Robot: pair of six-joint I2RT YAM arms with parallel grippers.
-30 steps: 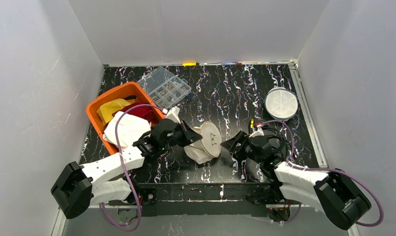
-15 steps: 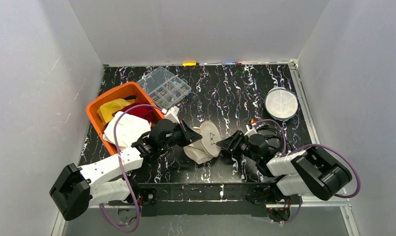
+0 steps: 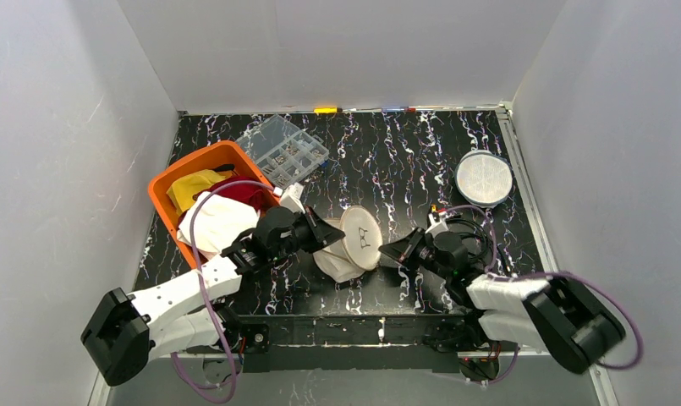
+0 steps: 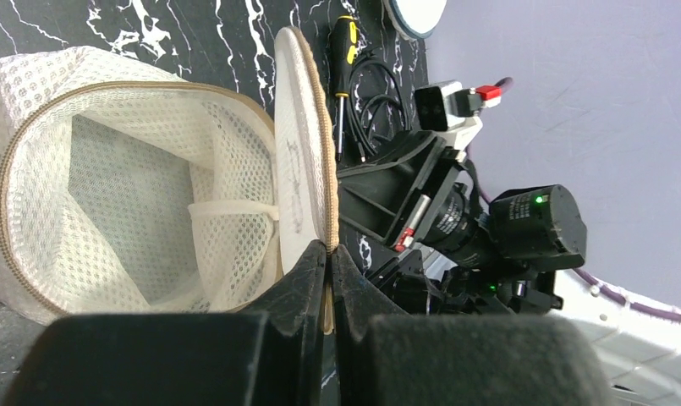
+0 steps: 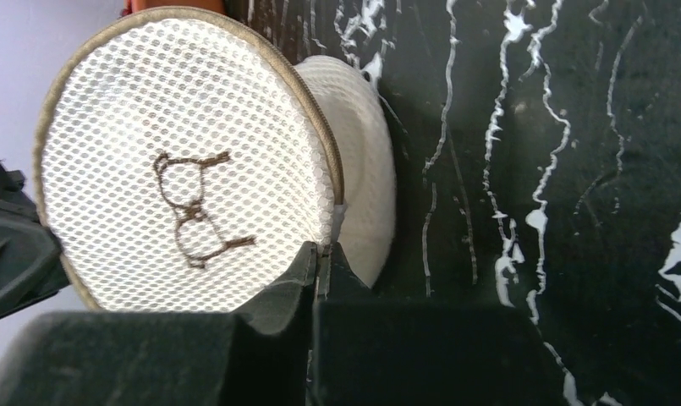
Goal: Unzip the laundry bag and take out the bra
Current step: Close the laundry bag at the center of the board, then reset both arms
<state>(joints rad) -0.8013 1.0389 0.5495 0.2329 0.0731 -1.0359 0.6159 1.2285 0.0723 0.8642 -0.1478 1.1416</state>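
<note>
The laundry bag [image 3: 332, 260] is a round white mesh pouch lying on its side mid-table, with its tan-zippered lid [image 3: 361, 238] swung open and standing on edge. My left gripper [image 3: 331, 234] is shut on the lid's zipper rim [image 4: 323, 211], seen close in the left wrist view at the gripper [image 4: 329, 249]. My right gripper [image 3: 389, 253] is shut on the opposite rim of the lid [image 5: 176, 161], its tips [image 5: 321, 247] pinching the edge. The bag's inside [image 4: 108, 194] shows only mesh and a white band. The bra is out of view.
An orange bin [image 3: 162, 182] of clothes stands at the left. A clear compartment box [image 3: 283, 149] lies behind it. A round white mesh disc [image 3: 484, 178] lies at the back right. A yellow-handled screwdriver [image 4: 345, 34] and black cables [image 3: 479, 233] lie by the right arm.
My right gripper has moved in to the lid's rim and shut on it. The lid has stayed in about the same place. My left gripper has kept its hold.
</note>
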